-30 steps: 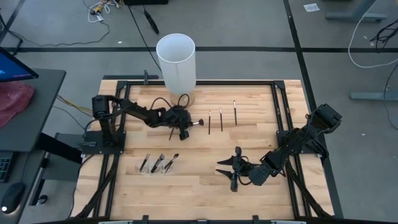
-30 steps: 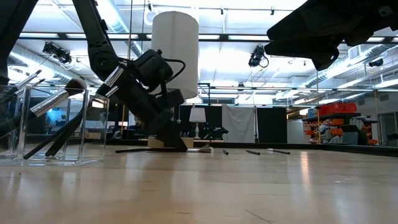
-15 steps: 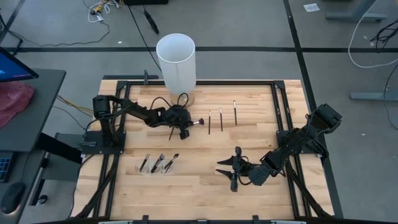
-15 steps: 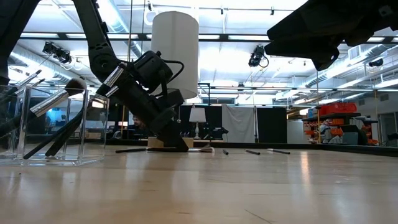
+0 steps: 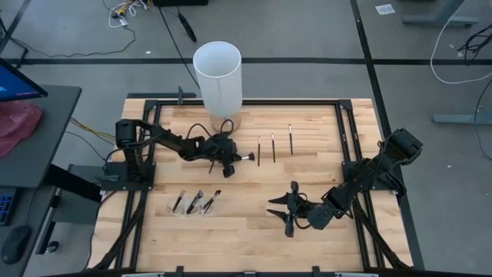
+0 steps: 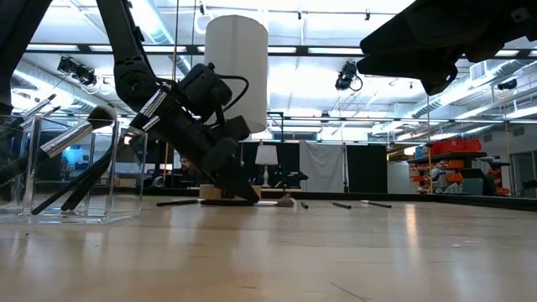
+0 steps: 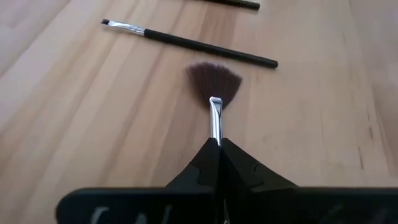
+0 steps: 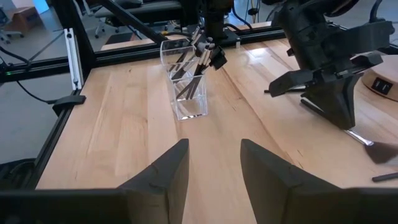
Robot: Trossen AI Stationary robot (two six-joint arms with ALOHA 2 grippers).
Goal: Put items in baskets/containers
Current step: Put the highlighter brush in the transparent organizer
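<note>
left claw (image 7: 217, 149) clamped on fan brush (image 7: 213, 93), low over counter (image 5: 246, 231) near white cylinder (image 5: 217, 73) | right claw (image 8: 214, 163) spread, waiting | brush looks light, stiff-handled, soft-tipped; grip ferrule | clear container (image 5: 194, 203) well apart

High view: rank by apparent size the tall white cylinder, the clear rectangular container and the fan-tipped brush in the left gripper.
1. Tall white cylinder, though standing nearer the overhead camera enlarges it.
2. Clear rectangular container.
3. Fan-tipped brush, shortened by the left gripper covering its handle.
</note>
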